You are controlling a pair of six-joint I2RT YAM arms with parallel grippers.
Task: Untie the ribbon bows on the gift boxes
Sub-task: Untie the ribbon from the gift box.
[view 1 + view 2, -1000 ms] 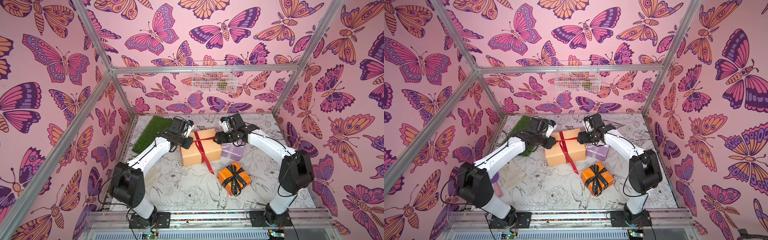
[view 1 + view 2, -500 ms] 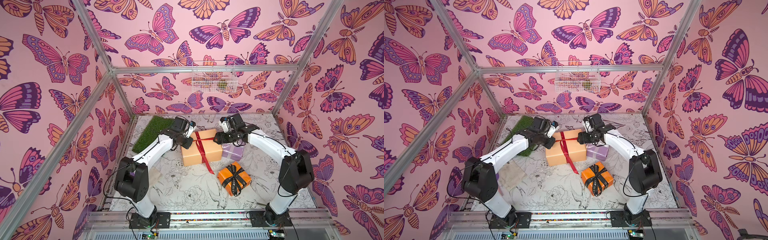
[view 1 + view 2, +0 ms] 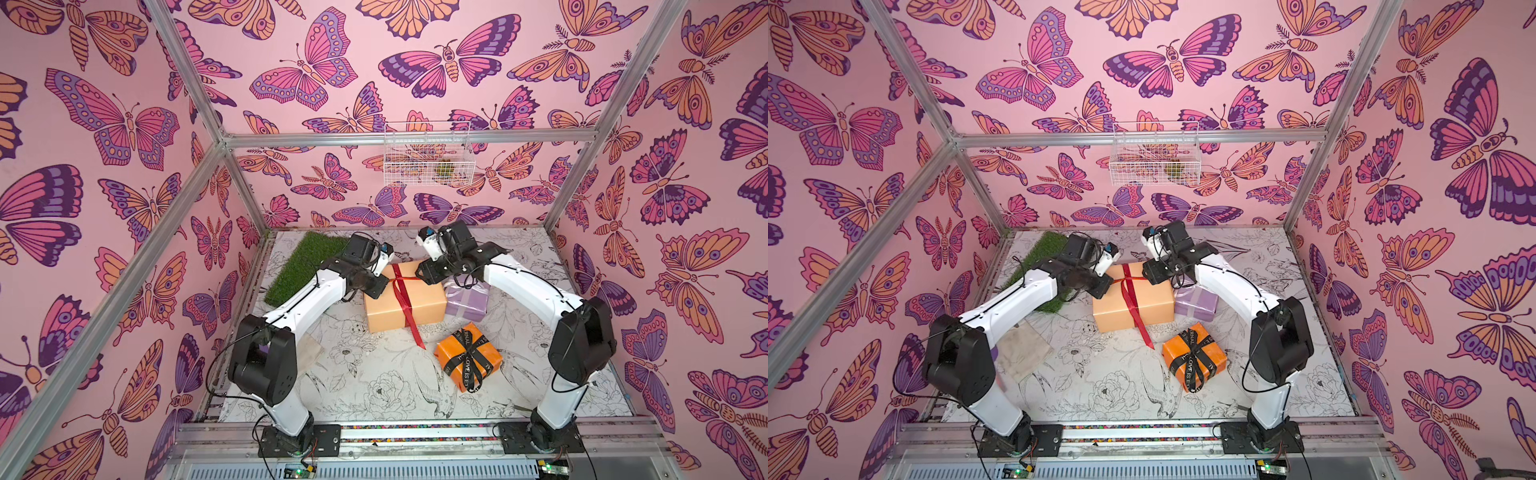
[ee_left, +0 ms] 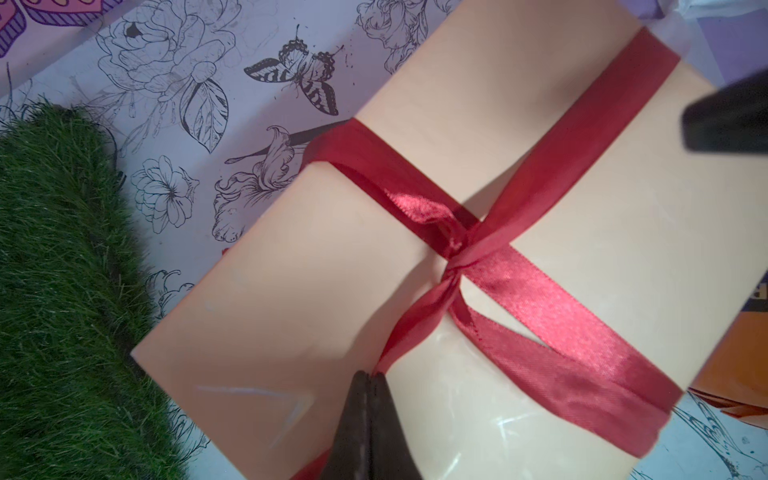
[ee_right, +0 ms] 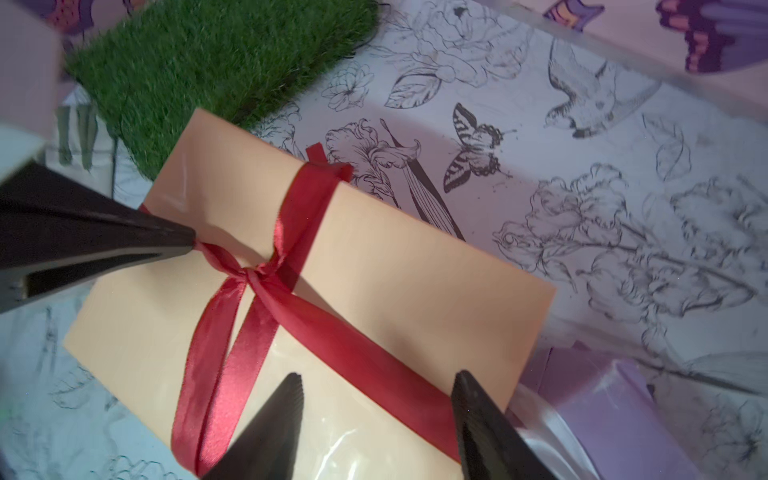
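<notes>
**Left pincer clamped on a red ribbon strand; right pincer open above the tan box**

The floral-printed table (image 3: 374,386) carries a green grass mat (image 3: 303,266) in its far left corner. Just beside the mat lies the large peach-tan box (image 3: 390,307), near the middle of the far half. The orange cube (image 3: 488,351) sits nearer the front, to the right, apart from the tan box. The lilac cube (image 3: 467,303) stands against the tan box's right side.

The red ribbon (image 3: 405,299) crosses the tan box's top, knotted near the middle, and one tail trails off the front edge onto the table. The black lettered ribbon (image 3: 467,359) is tied in a bow on the orange cube. The pale ribbon (image 5: 540,432) lies on the lilac cube.

The left gripper (image 4: 368,380) has its jaws pressed together on a red strand that runs straight from the knot. The right gripper (image 5: 378,384) hovers over the tan box with jaws apart, straddling the red band, holding nothing.
</notes>
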